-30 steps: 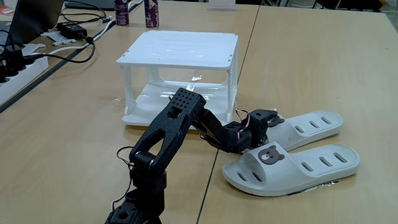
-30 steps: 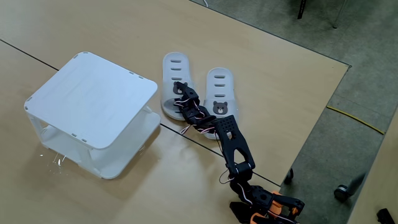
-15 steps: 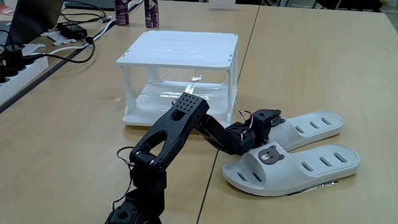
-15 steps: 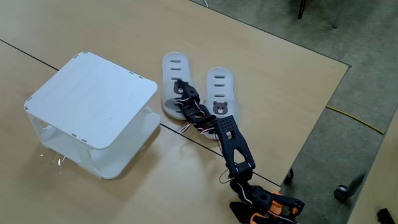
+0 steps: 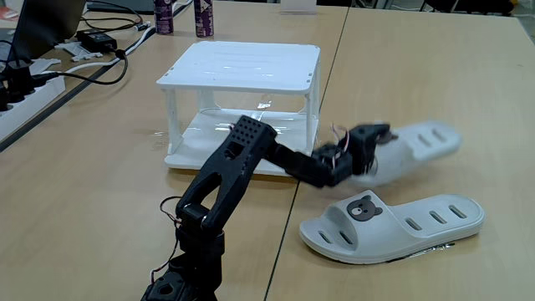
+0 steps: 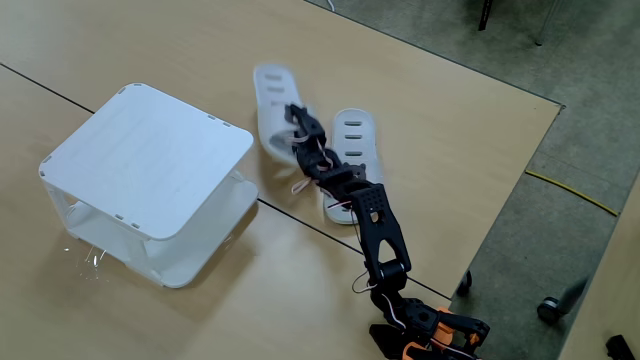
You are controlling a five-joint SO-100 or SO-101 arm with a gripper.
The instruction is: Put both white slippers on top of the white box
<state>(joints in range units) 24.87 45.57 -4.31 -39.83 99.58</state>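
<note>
My black gripper [image 5: 374, 144] is shut on the toe end of one white slipper [image 5: 422, 144], which hangs blurred above the table, right of the white box [image 5: 242, 63]. In the other fixed view, the gripper [image 6: 297, 120] holds that slipper [image 6: 270, 100] just beyond the box's [image 6: 150, 160] far right corner. The second white slipper [image 5: 397, 224], with its bear badge up, lies flat on the table below the lifted one. In the other fixed view, the arm partly covers this slipper [image 6: 353, 135]. The box's flat top is bare.
Cables and a power strip [image 5: 25, 92] lie at the left of the table, and two dark bottles [image 5: 203, 17] stand behind the box. The table edge [image 6: 510, 200] runs close to the right of the slippers, with floor beyond. The arm's base [image 6: 425, 335] sits at the near edge.
The gripper has lifted the far slipper off the table and swung it up and away from the other one. The near slipper and the box have stayed put.
</note>
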